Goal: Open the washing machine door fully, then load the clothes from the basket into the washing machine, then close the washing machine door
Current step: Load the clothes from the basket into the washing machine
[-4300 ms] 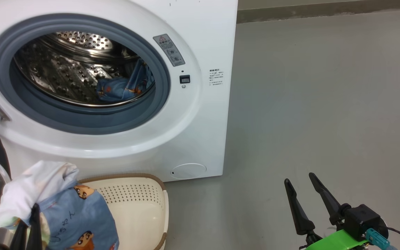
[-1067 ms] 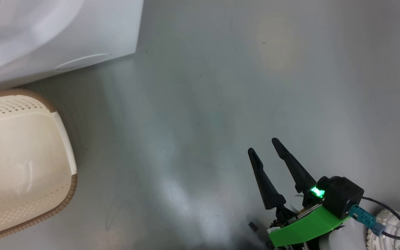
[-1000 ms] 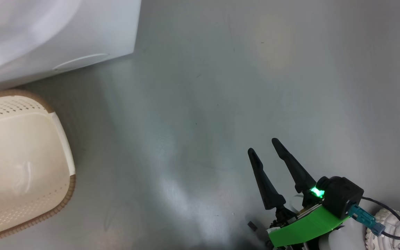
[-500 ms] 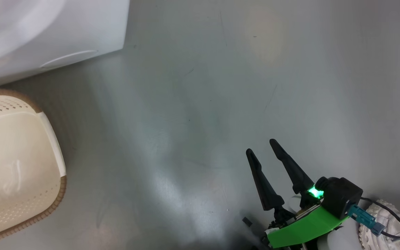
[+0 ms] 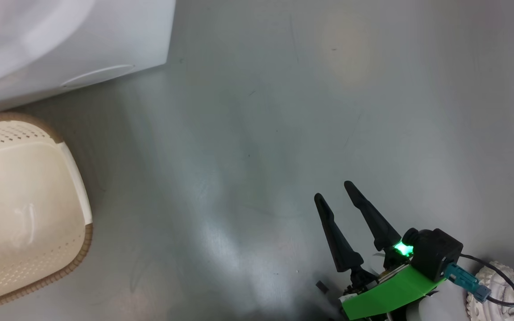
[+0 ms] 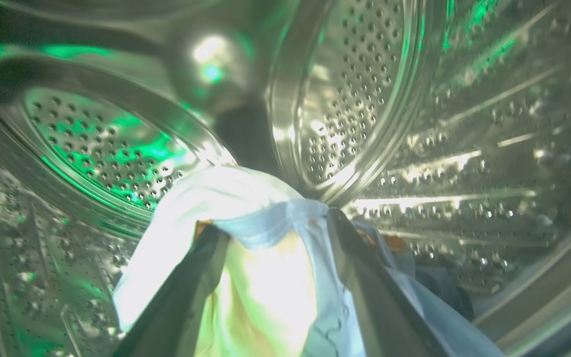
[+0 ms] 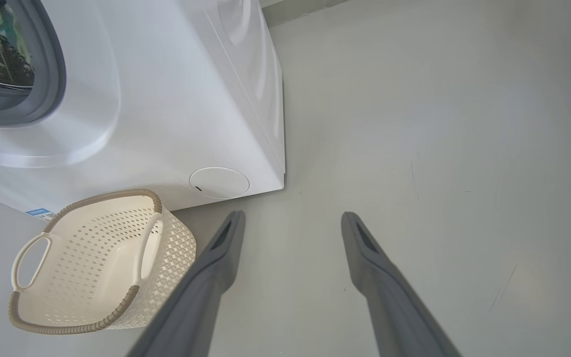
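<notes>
In the left wrist view my left gripper (image 6: 271,220) is deep inside the steel drum (image 6: 355,99) of the washing machine (image 7: 166,99). Its fingers stand apart, open, with the pale white-blue and cream clothes (image 6: 265,277) bunched loosely between and over them. More blue fabric (image 6: 434,287) lies to their right on the drum wall. The cream basket (image 7: 166,248) stands on the floor before the machine with nothing in it; the head view shows its rim (image 5: 75,178) under the washing machine's lower corner (image 5: 60,40). My right gripper (image 5: 332,190) hangs open over bare floor, nothing between its fingers (image 7: 293,214). The washing machine door is out of view.
Grey floor (image 5: 283,111) stretches to the right of the machine. A round white flap (image 7: 219,182) sits low on the machine's front, and a blue label (image 7: 40,213) lies behind the basket. A cable and a pale woven thing (image 5: 498,285) lie by my right arm.
The head view has tilted down since four seconds ago, when my left gripper held clothes above the basket. A blue cloth edge at the far left has left the picture. The right gripper has moved down.
</notes>
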`<state>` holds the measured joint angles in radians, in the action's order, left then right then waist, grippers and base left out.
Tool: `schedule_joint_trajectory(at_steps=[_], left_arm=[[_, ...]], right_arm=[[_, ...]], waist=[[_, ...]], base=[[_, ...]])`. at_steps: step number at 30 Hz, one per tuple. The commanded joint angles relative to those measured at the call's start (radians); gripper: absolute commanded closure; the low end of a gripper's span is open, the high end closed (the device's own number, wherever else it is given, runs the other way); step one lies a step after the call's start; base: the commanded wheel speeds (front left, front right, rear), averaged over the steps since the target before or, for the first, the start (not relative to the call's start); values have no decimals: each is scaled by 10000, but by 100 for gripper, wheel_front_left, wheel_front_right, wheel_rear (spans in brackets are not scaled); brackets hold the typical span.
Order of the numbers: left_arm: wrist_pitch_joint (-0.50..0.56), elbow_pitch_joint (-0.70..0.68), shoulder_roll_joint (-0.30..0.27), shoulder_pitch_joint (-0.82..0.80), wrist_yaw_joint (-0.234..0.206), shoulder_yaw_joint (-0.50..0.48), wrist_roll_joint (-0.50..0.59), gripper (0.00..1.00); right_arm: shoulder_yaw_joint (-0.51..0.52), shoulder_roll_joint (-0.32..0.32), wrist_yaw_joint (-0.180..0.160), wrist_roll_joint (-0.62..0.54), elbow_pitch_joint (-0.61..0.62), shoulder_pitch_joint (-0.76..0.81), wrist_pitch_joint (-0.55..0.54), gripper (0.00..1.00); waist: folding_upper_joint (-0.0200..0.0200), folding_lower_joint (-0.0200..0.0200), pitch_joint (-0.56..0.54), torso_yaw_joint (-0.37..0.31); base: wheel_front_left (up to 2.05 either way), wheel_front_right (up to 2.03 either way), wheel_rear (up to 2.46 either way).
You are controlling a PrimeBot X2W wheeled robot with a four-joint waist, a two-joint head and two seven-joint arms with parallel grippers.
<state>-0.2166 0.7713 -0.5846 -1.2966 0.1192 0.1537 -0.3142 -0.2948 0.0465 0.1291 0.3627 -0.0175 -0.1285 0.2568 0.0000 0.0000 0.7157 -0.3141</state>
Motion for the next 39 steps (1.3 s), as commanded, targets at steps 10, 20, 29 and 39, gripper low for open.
schedule_joint_trajectory(at_steps=[10, 20, 29, 39], left_arm=[[-74, 674, -114, -279, 89, 464, -244, 0], [-332, 1083, 466, 205, 108, 885, -592, 0], [-428, 1254, 1013, 874, 112, 1025, -872, 0], [-449, 742, 1667, 1763, 113, 1026, -985, 0]], right_arm=[[-79, 37, 16, 49, -31, -89, 49, 0], [123, 37, 16, -29, -306, -310, 49, 0], [345, 37, 16, -127, -594, -447, 49, 0], [518, 37, 16, -246, -1025, -447, 49, 0]], waist=[[0, 0, -238, 316], [0, 0, -741, 807], [0, 0, -1425, 1298], [0, 0, -2384, 1811]], base=[[0, 0, 0], [0, 0, 0], [0, 0, 0], [0, 0, 0]])
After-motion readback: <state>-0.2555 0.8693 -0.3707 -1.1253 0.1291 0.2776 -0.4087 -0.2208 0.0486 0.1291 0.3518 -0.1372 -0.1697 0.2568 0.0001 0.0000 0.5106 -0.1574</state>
